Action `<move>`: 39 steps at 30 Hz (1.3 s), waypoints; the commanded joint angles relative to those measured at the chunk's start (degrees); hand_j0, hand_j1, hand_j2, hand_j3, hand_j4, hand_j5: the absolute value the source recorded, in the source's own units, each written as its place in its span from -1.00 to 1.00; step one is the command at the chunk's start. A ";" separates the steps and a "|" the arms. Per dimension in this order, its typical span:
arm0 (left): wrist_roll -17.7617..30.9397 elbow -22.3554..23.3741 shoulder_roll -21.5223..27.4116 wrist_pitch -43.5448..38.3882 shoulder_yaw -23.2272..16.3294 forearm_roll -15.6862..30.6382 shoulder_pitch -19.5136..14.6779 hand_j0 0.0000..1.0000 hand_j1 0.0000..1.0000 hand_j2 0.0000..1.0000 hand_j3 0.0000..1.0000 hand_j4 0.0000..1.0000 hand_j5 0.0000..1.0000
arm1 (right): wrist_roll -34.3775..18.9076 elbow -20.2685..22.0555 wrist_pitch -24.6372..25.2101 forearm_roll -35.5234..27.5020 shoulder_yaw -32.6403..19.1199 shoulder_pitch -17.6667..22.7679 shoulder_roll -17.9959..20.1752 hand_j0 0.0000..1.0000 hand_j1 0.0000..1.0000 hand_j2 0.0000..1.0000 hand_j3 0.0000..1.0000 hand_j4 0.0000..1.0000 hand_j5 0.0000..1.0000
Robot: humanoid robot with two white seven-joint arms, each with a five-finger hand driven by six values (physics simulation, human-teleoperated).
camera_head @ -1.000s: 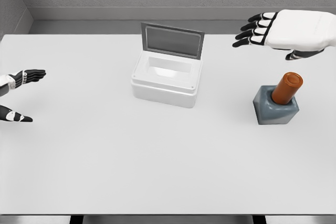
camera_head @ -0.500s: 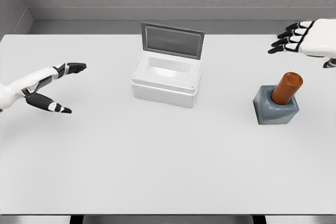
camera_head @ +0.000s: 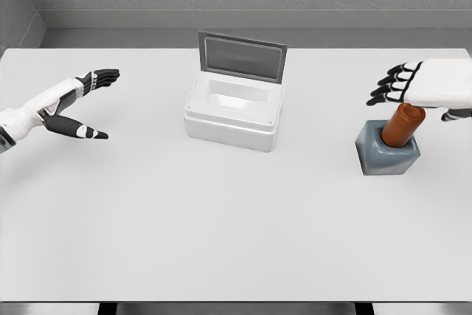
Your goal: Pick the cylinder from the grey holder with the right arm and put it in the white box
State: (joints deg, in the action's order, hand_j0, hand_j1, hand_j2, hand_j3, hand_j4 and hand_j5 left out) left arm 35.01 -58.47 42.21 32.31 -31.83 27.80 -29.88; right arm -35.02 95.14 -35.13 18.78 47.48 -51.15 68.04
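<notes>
An orange-brown cylinder (camera_head: 400, 126) stands tilted in the grey holder (camera_head: 386, 151) at the right of the table. My right hand (camera_head: 414, 90) hovers just above the cylinder's top, palm down, fingers spread and holding nothing. It partly hides the cylinder's cap. The white box (camera_head: 234, 113) sits at the middle of the table with its grey lid (camera_head: 242, 55) raised at the back. My left hand (camera_head: 82, 103) floats open over the table's left side, far from the box.
The white table (camera_head: 221, 226) stretches wide toward me in front of the box and holder. A grey wall runs along its far edge.
My right hand has come down and slightly left, from high near the back edge to just above the cylinder. The left hand has lifted slightly and stays open.
</notes>
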 commanded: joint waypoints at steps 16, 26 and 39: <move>-0.01 -0.32 -0.11 -0.14 -0.07 0.24 0.18 1.00 1.00 1.00 1.00 1.00 1.00 | 0.02 -6.45 0.13 1.26 3.05 -0.09 -4.41 1.00 1.00 1.00 1.00 1.00 1.00; -0.01 -0.15 -0.11 -0.14 -0.07 0.32 0.09 1.00 1.00 1.00 1.00 1.00 1.00 | 0.02 -6.54 0.13 1.52 4.37 -0.26 -5.37 1.00 1.00 1.00 1.00 1.00 1.00; -0.01 -0.15 -0.55 -0.05 -0.16 0.24 0.26 1.00 1.00 1.00 1.00 1.00 1.00 | 0.02 -7.77 0.13 1.61 5.16 -0.35 -5.37 1.00 1.00 1.00 1.00 1.00 1.00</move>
State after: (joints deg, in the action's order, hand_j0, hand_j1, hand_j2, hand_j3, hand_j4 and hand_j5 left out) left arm 35.01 -58.58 41.67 32.30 -32.01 27.60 -29.62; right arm -35.02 87.50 -35.13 20.62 52.52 -51.50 62.56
